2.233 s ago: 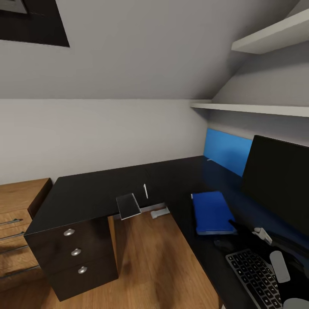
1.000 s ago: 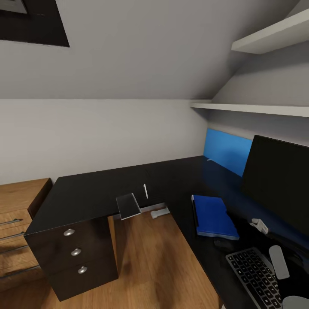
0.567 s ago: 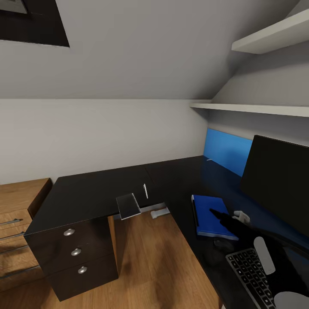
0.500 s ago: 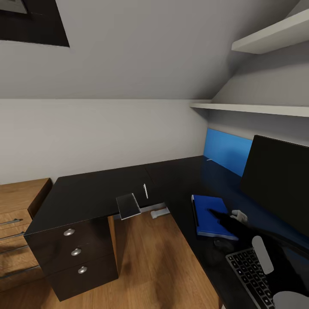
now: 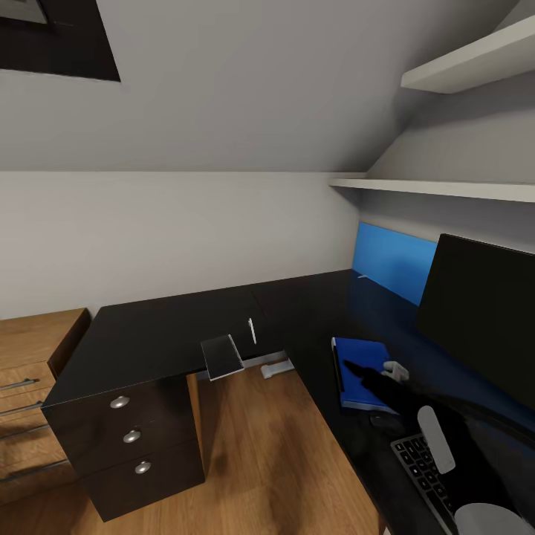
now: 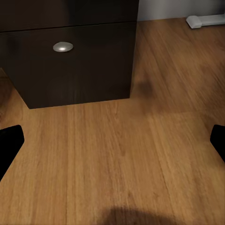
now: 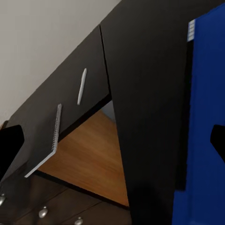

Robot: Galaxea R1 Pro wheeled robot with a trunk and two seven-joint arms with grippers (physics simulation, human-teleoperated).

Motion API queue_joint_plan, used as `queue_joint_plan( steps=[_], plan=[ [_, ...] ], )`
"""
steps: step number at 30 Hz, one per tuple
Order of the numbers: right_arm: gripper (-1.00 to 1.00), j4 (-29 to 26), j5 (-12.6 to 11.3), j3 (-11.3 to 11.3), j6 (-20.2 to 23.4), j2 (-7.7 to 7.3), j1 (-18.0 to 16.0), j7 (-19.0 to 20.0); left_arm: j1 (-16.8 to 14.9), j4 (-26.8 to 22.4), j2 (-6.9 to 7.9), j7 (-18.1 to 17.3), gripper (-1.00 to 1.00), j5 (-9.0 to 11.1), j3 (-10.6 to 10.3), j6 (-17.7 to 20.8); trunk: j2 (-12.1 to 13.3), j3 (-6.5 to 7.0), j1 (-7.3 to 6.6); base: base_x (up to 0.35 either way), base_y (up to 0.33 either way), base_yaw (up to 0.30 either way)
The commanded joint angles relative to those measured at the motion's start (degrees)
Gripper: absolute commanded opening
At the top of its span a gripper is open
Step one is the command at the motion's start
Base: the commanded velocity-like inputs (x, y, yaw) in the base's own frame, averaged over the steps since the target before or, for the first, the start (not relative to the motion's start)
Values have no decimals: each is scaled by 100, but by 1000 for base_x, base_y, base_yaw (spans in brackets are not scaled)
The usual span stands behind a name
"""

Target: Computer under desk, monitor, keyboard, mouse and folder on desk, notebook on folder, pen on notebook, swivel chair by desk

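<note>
- the blue folder (image 5: pixel 362 374) lies on the table (image 5: pixel 171 331), just in front of the monitor (image 5: pixel 483 312) and beside the keyboard (image 5: pixel 425 475).
- the notebook (image 5: pixel 221 356) hangs over the table edge near the pen (image 5: pixel 252 331); a bump could knock it to the floor.
- the right hand (image 5: pixel 371 369) has moved forward over the folder since before; its fingers are apart, holding nothing.
- the left hand (image 6: pixel 112 140) is apart too, over the floor.

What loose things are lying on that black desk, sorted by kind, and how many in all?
Folder: 1
Notebook: 1
Pen: 1
Keyboard: 1
Monitor: 1
Mouse: 1
Total: 6
</note>
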Motion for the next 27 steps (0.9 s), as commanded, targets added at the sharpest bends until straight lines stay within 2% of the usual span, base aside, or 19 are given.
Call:
queue_joint_plan(
  steps=[1,6,10,14,19,27],
  plan=[
    [100,-3,-28,-7,47,11,-4,7,-3,1,-1,57,100,-62,11,-11,-3,-6,0,0,0,0],
    [100,-14,15,91,43,61,-4,9,-3,1,-4,58,100,-65,12,-8,-3,-6,0,0,0,0],
    [100,-19,121,321,34,97,-4,1,-3,1,-6,58,100,-69,12,-4,-3,-6,0,0,0,0],
    [100,-9,242,448,-120,116,-4,1,-3,1,-8,58,100,-70,12,-1,-3,-6,0,0,8,0],
    [100,19,282,494,-379,142,-4,70,-3,1,-8,58,100,-69,12,4,-3,-6,0,0,24,0],
    [100,45,276,506,-494,161,-4,261,-3,1,-9,58,100,-67,12,6,-3,-7,0,0,5,0]
  ],
)
